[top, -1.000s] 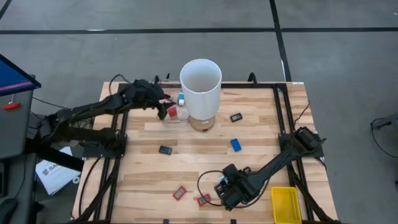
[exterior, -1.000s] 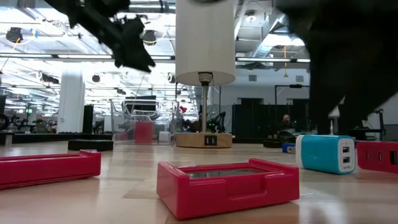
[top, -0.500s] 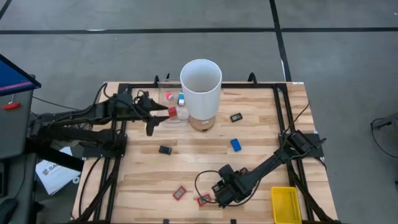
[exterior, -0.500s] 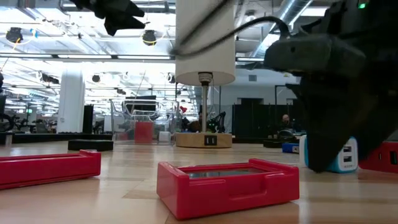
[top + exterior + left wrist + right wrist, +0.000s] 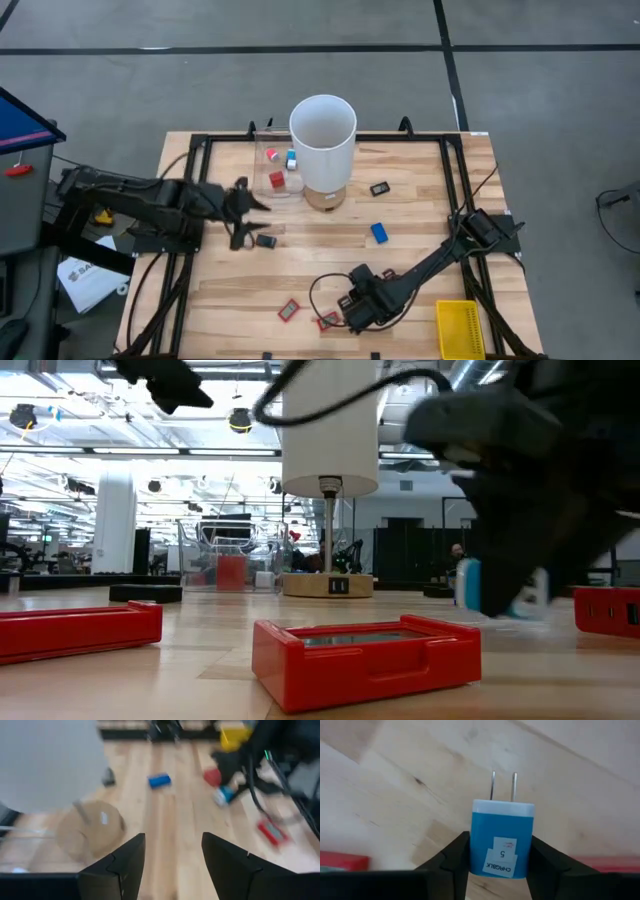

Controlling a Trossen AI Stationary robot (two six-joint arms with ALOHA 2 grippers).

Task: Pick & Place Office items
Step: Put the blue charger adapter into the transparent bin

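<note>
My right gripper (image 5: 347, 309) is near the table's front edge, shut on a blue-and-white plug charger (image 5: 502, 840); the low view shows the charger (image 5: 470, 588) blurred. Two flat red pieces (image 5: 289, 311) (image 5: 326, 322) lie just to its left. My left gripper (image 5: 245, 215) hovers open at the left, beside a black piece (image 5: 266, 240), with nothing between its fingers (image 5: 125, 865). A blue piece (image 5: 380, 232) and another black piece (image 5: 380, 188) lie mid-table. A red piece (image 5: 277, 180) sits in a clear container next to the tall white cylinder (image 5: 322, 130). My right gripper pinches the charger's two blue side faces (image 5: 476, 845) between its two fingers (image 5: 455, 857), coming from above at a steep slant. The labelled face looks up at the wrist camera and the prongs (image 5: 503, 785) stick out over the wood. Whether it is clear of the table I cannot tell.
A yellow mesh basket (image 5: 459, 328) stands at the near right corner. The white cylinder rises from a round wooden base (image 5: 92, 827) at the back middle. Black frame rails (image 5: 190, 250) run along the table's left and right sides. Bare wood lies between the pieces mid-table.
My left gripper has swung away from the clear container beside the white cylinder, toward the table's near-left, and now hangs by the black piece. My right gripper has sunk a little over the blue charger, which has shifted slightly toward the table's left.
</note>
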